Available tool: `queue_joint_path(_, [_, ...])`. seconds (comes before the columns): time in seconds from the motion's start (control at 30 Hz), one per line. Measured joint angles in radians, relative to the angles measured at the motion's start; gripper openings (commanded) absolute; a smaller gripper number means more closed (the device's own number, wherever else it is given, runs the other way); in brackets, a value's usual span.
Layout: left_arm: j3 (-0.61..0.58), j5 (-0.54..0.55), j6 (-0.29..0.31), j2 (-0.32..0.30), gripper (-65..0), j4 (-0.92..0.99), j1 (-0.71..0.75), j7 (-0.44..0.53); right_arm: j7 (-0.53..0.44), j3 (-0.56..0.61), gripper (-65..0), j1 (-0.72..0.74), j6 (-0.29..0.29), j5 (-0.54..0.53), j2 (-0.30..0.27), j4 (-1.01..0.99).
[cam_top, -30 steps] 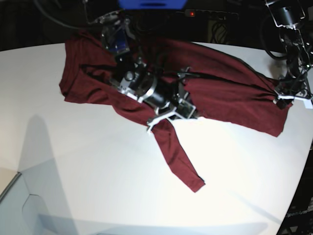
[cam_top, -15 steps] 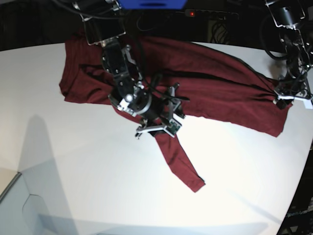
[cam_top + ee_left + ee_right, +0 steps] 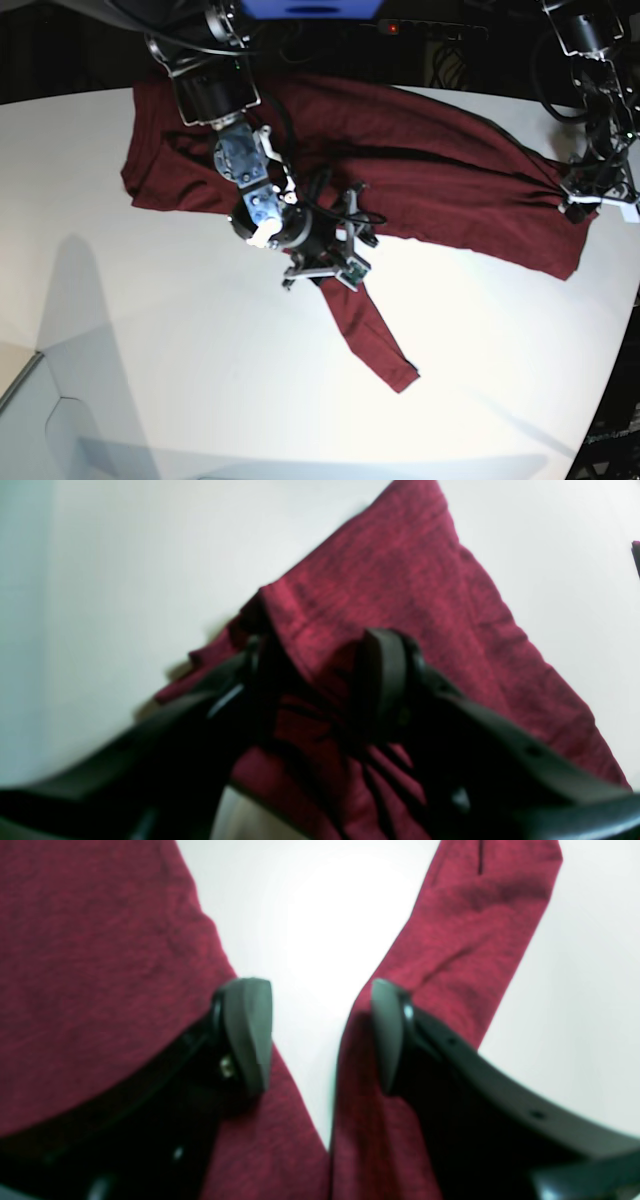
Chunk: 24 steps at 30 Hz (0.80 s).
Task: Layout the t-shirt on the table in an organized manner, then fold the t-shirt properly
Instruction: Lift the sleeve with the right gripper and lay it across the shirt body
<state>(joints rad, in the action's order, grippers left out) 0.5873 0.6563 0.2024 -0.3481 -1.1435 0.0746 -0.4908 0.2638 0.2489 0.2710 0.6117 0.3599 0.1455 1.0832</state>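
Note:
The maroon t-shirt (image 3: 450,170) lies wrinkled across the far part of the white table (image 3: 200,350), with one long sleeve (image 3: 365,335) trailing toward the front. My right gripper (image 3: 320,280) hovers open at the top of that sleeve. In the right wrist view it (image 3: 317,1035) is empty, with bare table between its fingers, the shirt body (image 3: 90,965) on the left and the sleeve (image 3: 475,915) on the right. My left gripper (image 3: 580,203) is partly shut on the shirt's right end. In the left wrist view it (image 3: 320,680) pinches bunched fabric (image 3: 400,570).
The table's curved edge runs down the right side (image 3: 610,380). Dark space with cables and a red light (image 3: 392,27) lies behind the table. A pale grey panel (image 3: 40,420) sits at the lower left corner.
My right arm has swung and turned, moving its gripper down and left along the top of the sleeve. The shirt and my left arm have not visibly moved.

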Motion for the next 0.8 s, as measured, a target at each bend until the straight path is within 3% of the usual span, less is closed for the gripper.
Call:
queue_joint_path(0.6, [0.002,-0.004,0.000,0.022,-38.8,0.000,-0.003,0.019,0.000,-0.038,-33.9,0.017,0.000,0.002,-0.002,-0.048])
queue_joint_path(0.8, [0.002,-0.005,0.000,0.022,-38.8,0.000,-0.006,0.016,-0.040,-0.037,-49.0,0.041,-0.007,-0.010,-0.001,-0.121])
